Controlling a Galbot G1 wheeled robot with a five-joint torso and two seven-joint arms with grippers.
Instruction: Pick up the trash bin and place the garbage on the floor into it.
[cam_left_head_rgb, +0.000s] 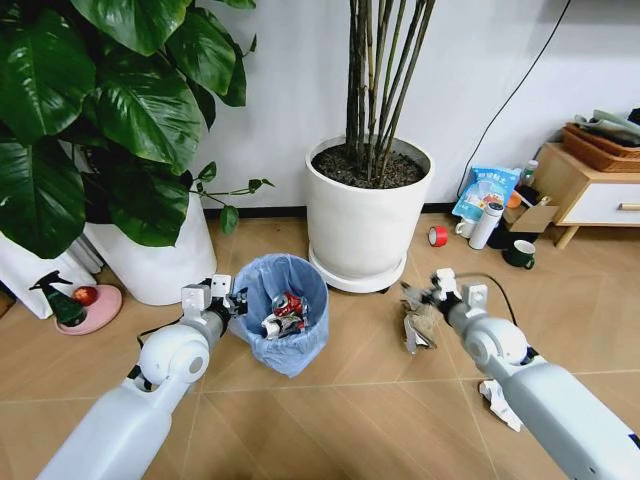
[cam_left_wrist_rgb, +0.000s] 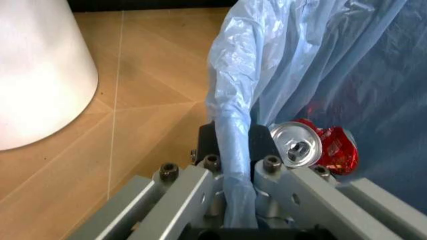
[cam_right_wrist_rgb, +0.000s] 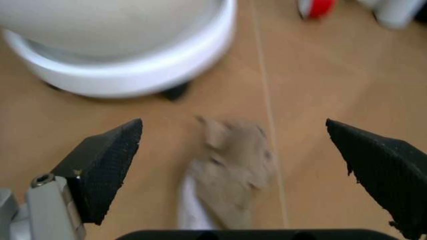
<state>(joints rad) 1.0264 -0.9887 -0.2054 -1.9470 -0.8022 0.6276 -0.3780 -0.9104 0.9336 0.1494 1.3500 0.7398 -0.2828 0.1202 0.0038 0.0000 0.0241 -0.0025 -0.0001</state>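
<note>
Currently left claw (cam_left_head_rgb: 222, 296) is clamped on the left rim of the trash bin (cam_left_head_rgb: 300, 340), pinching the blue liner between its pads (cam_left_wrist_rgb: 260, 142); bin sits on the floor (cam_left_head_rgb: 360, 360) in front of the white plant pot (cam_left_head_rgb: 365, 215), with a crushed red can (cam_left_wrist_rgb: 323, 147) and other litter inside. Right claw (cam_right_wrist_rgb: 233, 150) is spread wide open, holding nothing, hovering over a crumpled brown-and-white paper (cam_left_head_rgb: 418, 328) right of the bin

blurred brown paper scrap (cam_right_wrist_rgb: 230, 170), bin's base hidden
</note>
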